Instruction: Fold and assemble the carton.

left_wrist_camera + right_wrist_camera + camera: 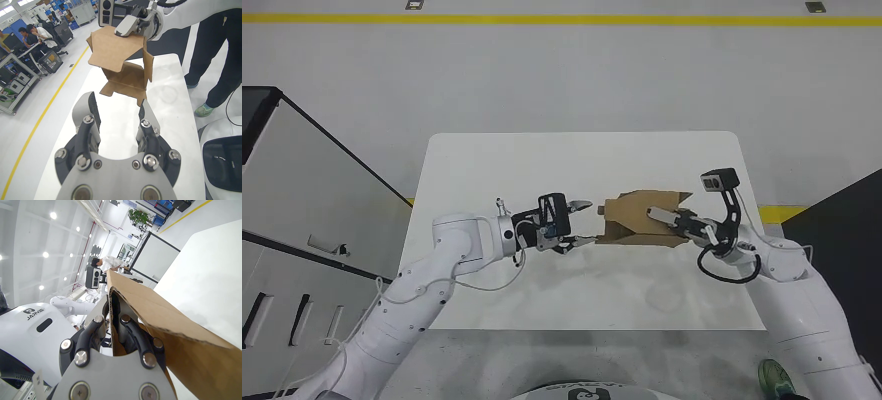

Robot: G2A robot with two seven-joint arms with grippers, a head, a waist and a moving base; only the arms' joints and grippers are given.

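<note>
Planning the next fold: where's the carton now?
Top view: the carton is right of the table's centre, gripped by the right hand; the open left hand is just short of its flaps.

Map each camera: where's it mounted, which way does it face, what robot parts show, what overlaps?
Top view: above the arms, looking down on the white rectangular table; both arms show, flanking the brown corrugated cardboard carton.
Left wrist view: behind the open left gripper, facing along the table at the carton held by the right gripper.
Right wrist view: behind the right gripper, shut on a carton wall, facing across the table.
Shared: all three see carton and table.
</note>
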